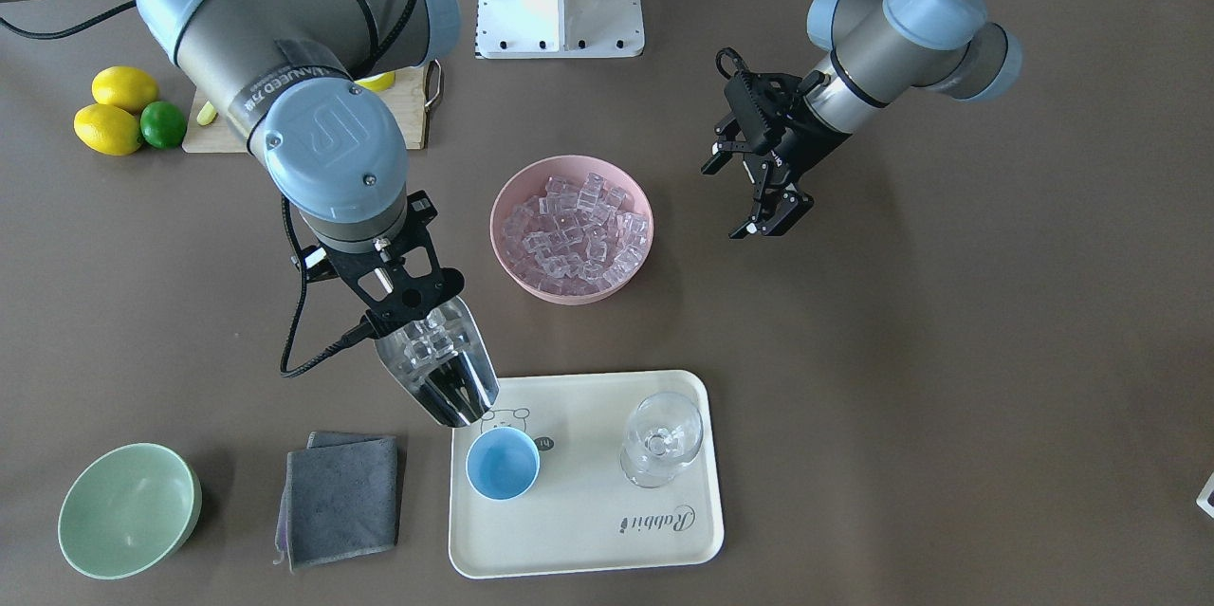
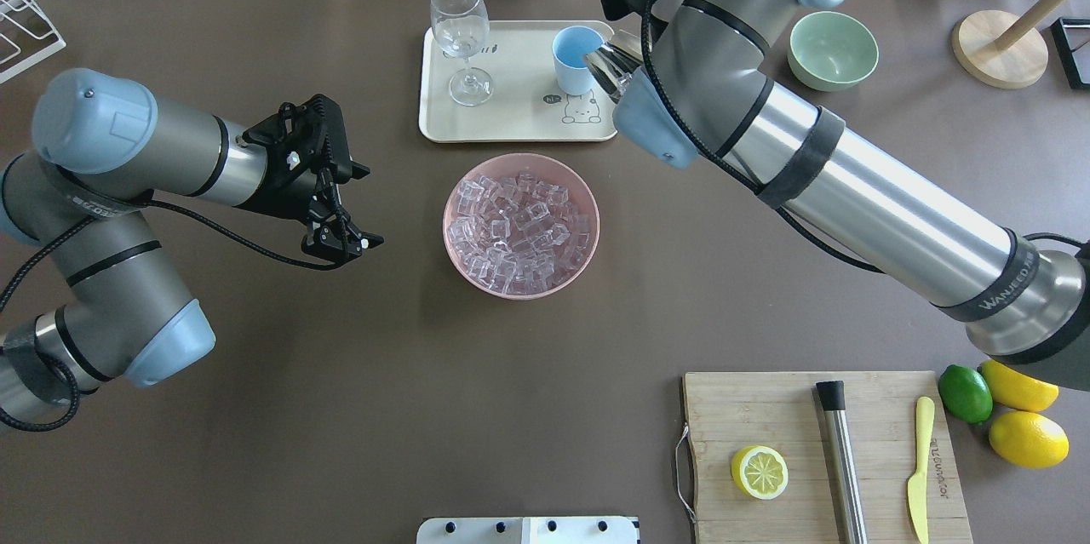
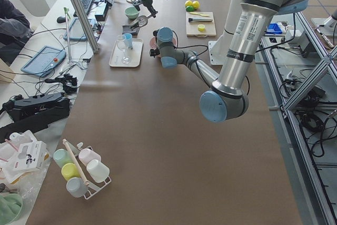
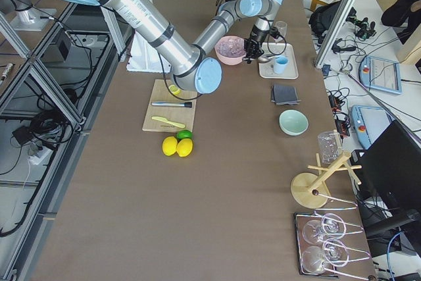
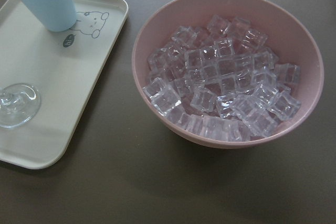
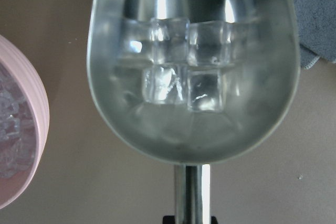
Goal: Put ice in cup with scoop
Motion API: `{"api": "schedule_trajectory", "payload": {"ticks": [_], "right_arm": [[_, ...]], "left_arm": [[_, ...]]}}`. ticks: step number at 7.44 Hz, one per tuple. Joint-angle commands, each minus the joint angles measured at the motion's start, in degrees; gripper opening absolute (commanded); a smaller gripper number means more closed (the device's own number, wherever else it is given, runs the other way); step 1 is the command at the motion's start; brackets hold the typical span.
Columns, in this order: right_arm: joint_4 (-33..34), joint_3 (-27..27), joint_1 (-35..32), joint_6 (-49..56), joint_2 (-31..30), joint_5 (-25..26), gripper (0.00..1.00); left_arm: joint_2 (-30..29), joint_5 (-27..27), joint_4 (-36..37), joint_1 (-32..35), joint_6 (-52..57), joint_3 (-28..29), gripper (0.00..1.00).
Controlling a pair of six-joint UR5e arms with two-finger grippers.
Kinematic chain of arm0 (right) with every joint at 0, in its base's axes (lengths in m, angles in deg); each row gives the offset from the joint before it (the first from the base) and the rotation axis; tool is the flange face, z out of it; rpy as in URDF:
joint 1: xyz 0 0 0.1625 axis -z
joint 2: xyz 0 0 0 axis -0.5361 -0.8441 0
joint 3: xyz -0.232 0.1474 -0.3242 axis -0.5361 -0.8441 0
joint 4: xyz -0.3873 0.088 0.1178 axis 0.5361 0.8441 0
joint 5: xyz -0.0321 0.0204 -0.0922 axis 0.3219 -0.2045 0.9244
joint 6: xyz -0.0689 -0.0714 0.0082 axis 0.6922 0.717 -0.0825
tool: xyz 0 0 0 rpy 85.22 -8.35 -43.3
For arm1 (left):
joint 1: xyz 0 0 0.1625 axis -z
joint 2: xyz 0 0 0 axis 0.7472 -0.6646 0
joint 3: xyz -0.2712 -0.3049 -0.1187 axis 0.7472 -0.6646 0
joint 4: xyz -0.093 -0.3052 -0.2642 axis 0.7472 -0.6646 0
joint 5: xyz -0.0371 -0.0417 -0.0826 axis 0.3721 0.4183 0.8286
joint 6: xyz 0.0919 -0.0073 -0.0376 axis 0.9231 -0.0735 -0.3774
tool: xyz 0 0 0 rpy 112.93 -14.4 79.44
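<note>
The scoop [image 1: 441, 374] — handle clamped in the right gripper [image 1: 410, 299], ice [image 6: 181, 66] aboard — pointed tip-first toward the cup [image 1: 502, 464]; the left gripper [image 2: 364, 206] hung wide.

1 pink bowl [image 1: 560, 291], 1 green bowl [image 1: 128, 511], 1 cup [image 1: 502, 463], 1 scoop [image 1: 446, 378], 1 glass [image 1: 662, 440], 1 tray [image 1: 579, 530] — plus 2 lemons [image 1: 108, 129], 1 lime [image 1: 163, 124].

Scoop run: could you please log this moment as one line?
right claw: holds scoop | scoop: loaded with ice, tip near cup | cup: empty | left claw: open
</note>
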Motion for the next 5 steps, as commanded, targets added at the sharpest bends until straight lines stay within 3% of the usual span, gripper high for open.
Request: {"api": "schedule_trajectory", "payload": {"ticks": [1,3,5], "right_arm": [[1.5,-8.8,-1.1,2.2,5.8,0.0,0.0],[4.9,-14.1,-2.0,5.0,9.6,-0.8,0.0],[9.6,-16.7,-2.0,7.2,11.3,-1.7,0.0]], "left_arm": [[1.1,-6.2,15.6,-0.5,0.4,-8.4,0.98],[1.0,-8.4,25.3,-0.4,0.3,-10.5,0.98],[1.1,-13.5,27.8,-0.4,0.6,-10.6,0.98]]}}
